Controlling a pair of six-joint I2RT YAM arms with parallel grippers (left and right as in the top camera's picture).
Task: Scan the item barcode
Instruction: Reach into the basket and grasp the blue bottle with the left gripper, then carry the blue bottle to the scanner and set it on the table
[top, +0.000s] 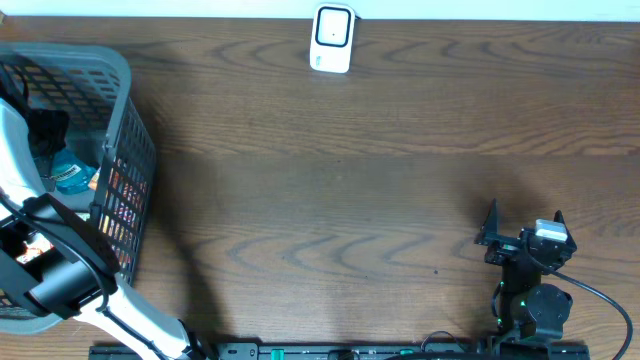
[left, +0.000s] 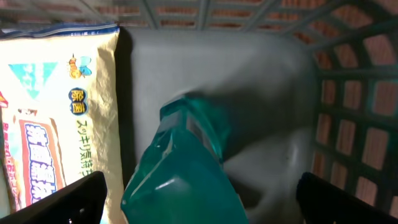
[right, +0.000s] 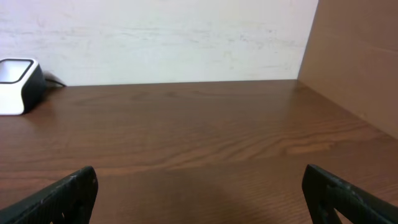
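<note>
My left gripper is down inside the grey basket, wide open. A teal glossy packet lies between its fingers, touching neither. A cream packet with printed text lies to its left. No barcode shows on either. In the overhead view the teal packet shows through the basket beside my left arm. The white scanner stands at the table's far edge. At the near right my right gripper hovers open over bare wood with nothing in it. It faces the far wall.
The basket's mesh wall stands close to the right of my left gripper. A brown board rises on the right in the right wrist view. The wooden table stretches between basket and right arm.
</note>
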